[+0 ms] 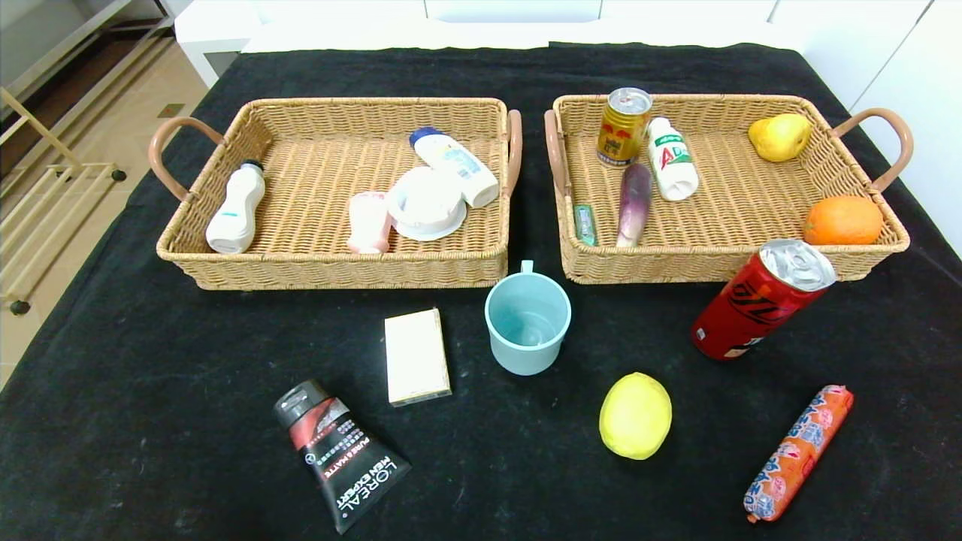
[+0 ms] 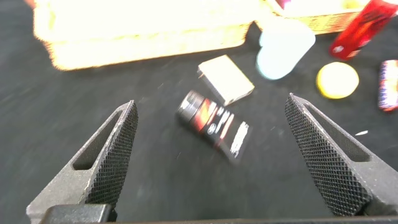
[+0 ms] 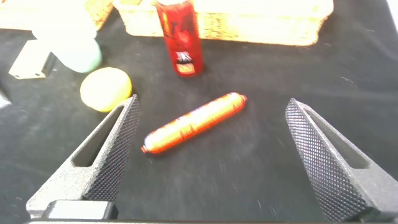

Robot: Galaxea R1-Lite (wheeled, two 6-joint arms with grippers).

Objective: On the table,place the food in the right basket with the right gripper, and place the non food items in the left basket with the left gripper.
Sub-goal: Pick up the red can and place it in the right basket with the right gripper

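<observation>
— Where are we?
— We take it for a room in a home or a staged test room: a table under a black cloth (image 1: 150,361), white cabinets (image 1: 526,9) behind it, pale tiled floor (image 1: 113,128) at our left.
— Anything else?
— A light wooden rack (image 1: 37,195) stands on that floor, and two wicker baskets (image 1: 331,263) hold household goods.

Spread-fingered right end effector (image 3: 211,162) above a sausage (image 3: 194,122).

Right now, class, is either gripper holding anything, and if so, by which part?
Nothing is held. The left gripper is open above the black face-wash tube, and the right gripper is open above the sausage.
</observation>
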